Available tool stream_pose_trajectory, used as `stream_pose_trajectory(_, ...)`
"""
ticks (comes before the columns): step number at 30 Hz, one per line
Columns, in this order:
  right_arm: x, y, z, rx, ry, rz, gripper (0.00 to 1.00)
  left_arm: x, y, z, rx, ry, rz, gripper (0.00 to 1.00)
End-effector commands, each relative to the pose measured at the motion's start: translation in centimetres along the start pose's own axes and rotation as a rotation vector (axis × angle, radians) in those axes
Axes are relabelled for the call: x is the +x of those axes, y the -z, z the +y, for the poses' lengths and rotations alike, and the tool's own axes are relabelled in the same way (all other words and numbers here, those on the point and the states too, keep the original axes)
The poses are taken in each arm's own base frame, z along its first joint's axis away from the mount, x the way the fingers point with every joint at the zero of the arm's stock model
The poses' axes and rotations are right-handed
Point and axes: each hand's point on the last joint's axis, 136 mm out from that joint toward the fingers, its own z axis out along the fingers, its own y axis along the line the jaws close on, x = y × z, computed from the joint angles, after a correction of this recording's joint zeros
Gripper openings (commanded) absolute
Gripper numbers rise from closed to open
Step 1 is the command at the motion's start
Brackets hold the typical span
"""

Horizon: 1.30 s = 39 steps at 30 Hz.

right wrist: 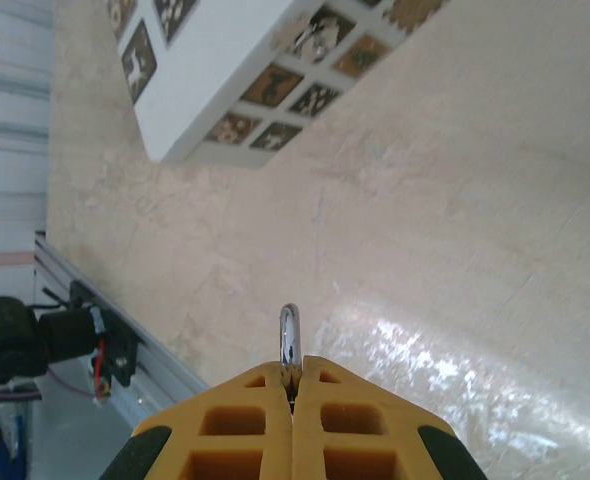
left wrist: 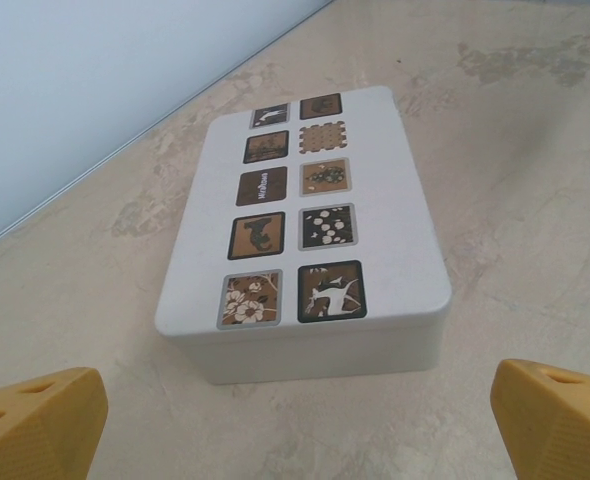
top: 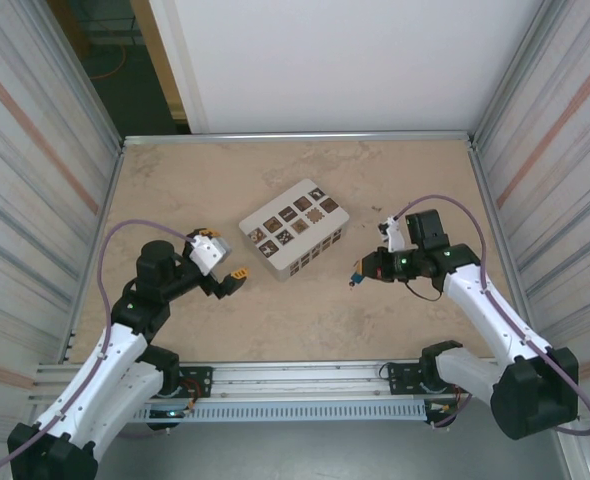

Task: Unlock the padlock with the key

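The box (top: 295, 228) lies on the table (top: 175, 180) between the two arms. It is straight ahead of the left gripper (top: 237, 279), whose spread fingertips stand near its short end without touching it. The right gripper (top: 361, 277) sits on the box's other side, apart from it, with the box ahead and off to one side of its tips. The padlock (top: 356, 277) is pinched between the right gripper's fingertips, its shackle (right wrist: 289, 335) jutting out just past them.

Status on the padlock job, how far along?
Done: the right gripper has picked up the padlock.
In hand: it is shut on the padlock, with the shackle poking out between its fingers.
To do: the left gripper is open and empty, facing the box. Getting the key, inserting and turning it remain.
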Motion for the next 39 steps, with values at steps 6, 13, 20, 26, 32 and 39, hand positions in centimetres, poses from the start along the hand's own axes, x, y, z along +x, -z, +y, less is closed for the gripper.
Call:
stream_pose_trajectory(6,4.5,-0.9,1.3,-0.02,-0.031,0.157,0.0,0.4,0.1,0.2,-0.02,-0.032,0.016,0.99)
stream_pose_trajectory(13,6.0,-3.0,1.2,-0.025,-0.047,0.229,0.0,0.7,-0.2,0.1,-0.011,-0.026,0.027,0.99)
stream_pose_trajectory(20,6.7,-5.8,0.8,-0.023,-0.051,0.311,0.0,0.8,-0.3,0.0,0.002,-0.025,0.034,0.99)
stream_pose_trajectory(26,7.2,-7.4,-0.2,-0.004,-0.071,0.355,0.0,0.8,-0.3,0.0,0.002,-0.027,0.039,0.99)
stream_pose_trajectory(32,7.4,-8.7,-1.0,-0.001,-0.089,0.376,0.0,0.9,-0.3,-0.1,0.006,-0.026,0.043,0.99)
stream_pose_trajectory(39,7.9,-9.9,-2.0,0.009,-0.1,0.413,0.0,1.0,-0.4,-0.1,0.007,-0.027,0.046,0.99)
